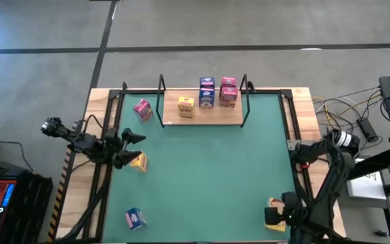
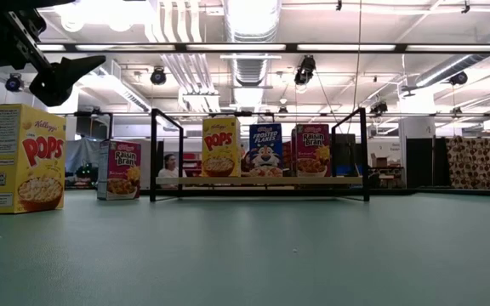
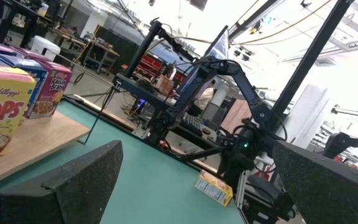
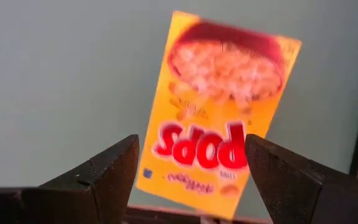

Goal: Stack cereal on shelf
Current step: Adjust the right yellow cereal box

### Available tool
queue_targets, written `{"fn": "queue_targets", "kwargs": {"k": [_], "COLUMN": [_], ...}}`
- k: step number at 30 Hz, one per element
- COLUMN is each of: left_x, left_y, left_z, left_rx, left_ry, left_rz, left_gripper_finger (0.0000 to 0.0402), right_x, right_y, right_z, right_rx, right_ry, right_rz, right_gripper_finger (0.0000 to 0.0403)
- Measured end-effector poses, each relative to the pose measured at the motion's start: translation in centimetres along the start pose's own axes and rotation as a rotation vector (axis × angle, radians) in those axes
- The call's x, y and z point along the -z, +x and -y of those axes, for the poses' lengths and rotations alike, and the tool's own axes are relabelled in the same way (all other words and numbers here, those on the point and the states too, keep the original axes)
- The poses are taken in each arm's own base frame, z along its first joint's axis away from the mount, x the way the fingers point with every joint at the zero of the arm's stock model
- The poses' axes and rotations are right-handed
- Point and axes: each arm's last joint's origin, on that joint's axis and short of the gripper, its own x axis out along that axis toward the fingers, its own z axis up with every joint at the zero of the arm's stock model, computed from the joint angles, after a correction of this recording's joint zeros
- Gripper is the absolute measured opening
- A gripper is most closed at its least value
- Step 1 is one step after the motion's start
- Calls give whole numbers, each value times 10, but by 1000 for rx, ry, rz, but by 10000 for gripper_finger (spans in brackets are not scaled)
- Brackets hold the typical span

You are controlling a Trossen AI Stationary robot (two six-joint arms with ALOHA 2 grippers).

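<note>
The shelf (image 1: 202,114), a light-wood board between black uprights, stands at the table's far side. On it stand yellow (image 1: 186,106), blue (image 1: 206,95) and pink (image 1: 228,93) cereal boxes. A pink box (image 1: 142,109), a yellow box (image 1: 139,161) and a blue box (image 1: 135,218) sit on the green mat at the left. My left gripper (image 1: 131,144) hangs open above the mat beside that yellow box. At the near right, my right gripper (image 4: 191,171) points down, open, over a yellow box (image 4: 219,112) that lies flat on the mat. Its fingers stand to either side, above the box.
The green mat (image 1: 208,176) is bare between the shelf and the near edge. The black table frame (image 1: 295,129) runs along the right edge beside my right arm. Cables and equipment (image 1: 357,125) lie beyond the table's right side.
</note>
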Motion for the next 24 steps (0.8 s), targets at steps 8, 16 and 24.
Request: {"fn": "queue_targets", "kwargs": {"k": [8,16,24], "left_x": [0,0,0], "left_y": [0,0,0], "left_z": [0,0,0], "left_rx": [0,0,0], "left_ry": [0,0,0], "left_rz": [0,0,0], "left_gripper_finger": [398,398,398], "right_x": [13,21,24], "right_y": [0,-6,-5], "right_z": [-5,-11,-15], "right_rx": [67,150,176], "right_ry": [32,57,159], "right_rz": [-47,-134,-145], "right_gripper_finger": [281,281,297]}}
